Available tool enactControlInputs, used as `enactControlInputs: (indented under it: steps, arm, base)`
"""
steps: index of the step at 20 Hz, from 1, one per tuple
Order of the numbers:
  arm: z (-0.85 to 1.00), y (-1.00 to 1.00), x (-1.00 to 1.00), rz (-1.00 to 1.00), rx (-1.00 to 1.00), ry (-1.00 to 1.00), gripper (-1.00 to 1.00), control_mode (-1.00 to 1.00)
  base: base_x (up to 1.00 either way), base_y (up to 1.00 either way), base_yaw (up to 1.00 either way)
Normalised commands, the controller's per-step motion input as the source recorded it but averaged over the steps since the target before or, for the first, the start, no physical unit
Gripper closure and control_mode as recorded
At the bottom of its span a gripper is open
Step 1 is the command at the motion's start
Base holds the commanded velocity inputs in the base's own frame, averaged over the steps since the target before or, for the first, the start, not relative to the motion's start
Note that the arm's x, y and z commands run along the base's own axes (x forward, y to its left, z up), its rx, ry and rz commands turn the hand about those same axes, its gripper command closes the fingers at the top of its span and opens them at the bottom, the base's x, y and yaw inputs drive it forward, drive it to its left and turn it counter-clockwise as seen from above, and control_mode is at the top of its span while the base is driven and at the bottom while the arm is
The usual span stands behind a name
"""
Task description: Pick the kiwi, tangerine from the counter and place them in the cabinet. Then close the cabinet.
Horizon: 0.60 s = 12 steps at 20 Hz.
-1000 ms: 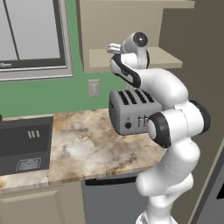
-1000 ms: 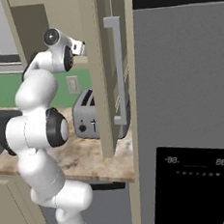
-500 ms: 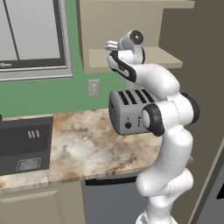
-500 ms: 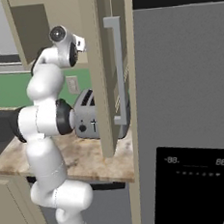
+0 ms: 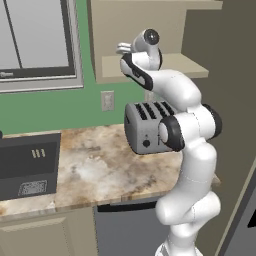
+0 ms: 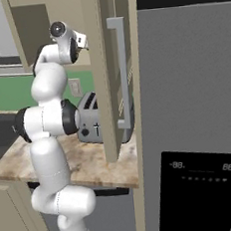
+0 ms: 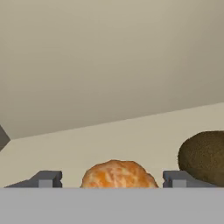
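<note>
In the hand view the orange tangerine (image 7: 118, 175) rests on the cabinet shelf (image 7: 109, 140) between my gripper's (image 7: 111, 179) fingertips (image 7: 46, 178), with a gap on each side. The jaws stand open. The dark brown kiwi (image 7: 203, 155) lies on the same shelf just right of the right fingertip. From the left base view my gripper (image 5: 123, 48) reaches into the open cabinet (image 5: 175, 64) above the counter (image 5: 100, 160). In the right base view the hand (image 6: 80, 41) is partly behind the open cabinet door (image 6: 99, 74).
A silver toaster (image 5: 145, 127) stands on the counter under the cabinet. A dark sink (image 5: 27, 165) sits at the counter's left. The open door's bar handle (image 6: 119, 72) is beside a tall grey fridge (image 6: 191, 105).
The jaws have opened and let go of the tangerine, which now sits on the shelf. The arm's elbow has shifted while the hand stayed in the cabinet.
</note>
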Motion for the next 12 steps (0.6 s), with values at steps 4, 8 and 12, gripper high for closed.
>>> enactControlInputs:
  steps: [4, 8, 12]
  arm:
    - [-0.09, 0.00, -0.33, 0.05, -0.01, -0.08, -1.00, -1.00]
    - [-0.01, 0.00, -0.86, 0.07, 0.00, -0.09, -1.00, -1.00]
    - [-0.02, -0.14, -1.00, 0.06, 0.00, -0.14, -1.00, -1.00]
  base:
    - [0.00, 0.00, 0.00]
    - [0.00, 0.00, 0.00]
    - [0.00, 0.00, 0.00]
